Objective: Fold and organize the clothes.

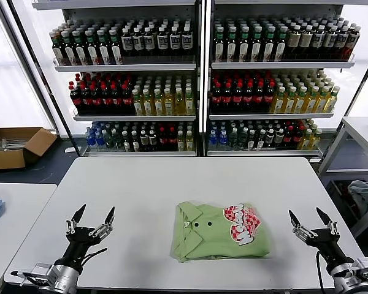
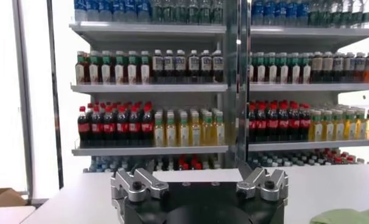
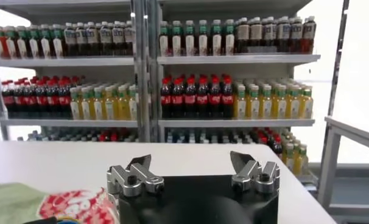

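Left gripper (image 1: 93, 216): raised above the near left of the table, fingers spread apart, holding nothing.
Right gripper (image 1: 311, 219): raised above the near right, fingers likewise apart and empty.
Shirt (image 1: 221, 231): folded, flat on the white table (image 1: 172, 184) between the two grippers, nearer the right one, touching neither.
Shelves (image 1: 199, 64): behind the table, full of bottles.
Cardboard box (image 1: 15, 146): on the floor, far left.
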Robot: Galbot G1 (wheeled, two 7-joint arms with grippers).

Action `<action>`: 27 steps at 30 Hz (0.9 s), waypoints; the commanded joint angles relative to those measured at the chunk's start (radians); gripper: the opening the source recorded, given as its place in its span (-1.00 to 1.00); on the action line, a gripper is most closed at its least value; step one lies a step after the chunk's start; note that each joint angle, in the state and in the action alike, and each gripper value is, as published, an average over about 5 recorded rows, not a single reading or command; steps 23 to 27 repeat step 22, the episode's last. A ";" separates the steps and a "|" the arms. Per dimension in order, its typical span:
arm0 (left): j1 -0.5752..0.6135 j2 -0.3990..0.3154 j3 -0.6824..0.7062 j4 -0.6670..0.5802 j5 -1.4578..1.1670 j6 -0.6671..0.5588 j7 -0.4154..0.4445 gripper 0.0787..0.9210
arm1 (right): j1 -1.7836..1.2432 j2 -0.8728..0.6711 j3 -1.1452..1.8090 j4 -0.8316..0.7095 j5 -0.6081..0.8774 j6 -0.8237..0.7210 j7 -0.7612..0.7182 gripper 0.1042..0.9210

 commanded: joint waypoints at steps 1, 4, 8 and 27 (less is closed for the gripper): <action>0.023 0.001 -0.018 -0.009 0.000 -0.010 0.009 0.77 | -0.058 0.013 0.063 -0.041 -0.034 0.087 -0.050 0.76; 0.030 0.007 -0.019 -0.008 0.001 -0.014 0.010 0.77 | -0.060 0.012 0.070 -0.044 -0.015 0.084 -0.047 0.76; 0.030 0.008 -0.018 -0.009 0.002 -0.013 0.008 0.77 | -0.067 0.013 0.074 -0.041 -0.007 0.085 -0.049 0.76; 0.027 0.005 -0.023 -0.009 0.000 -0.014 0.003 0.77 | -0.070 0.020 0.082 -0.050 0.010 0.085 -0.044 0.76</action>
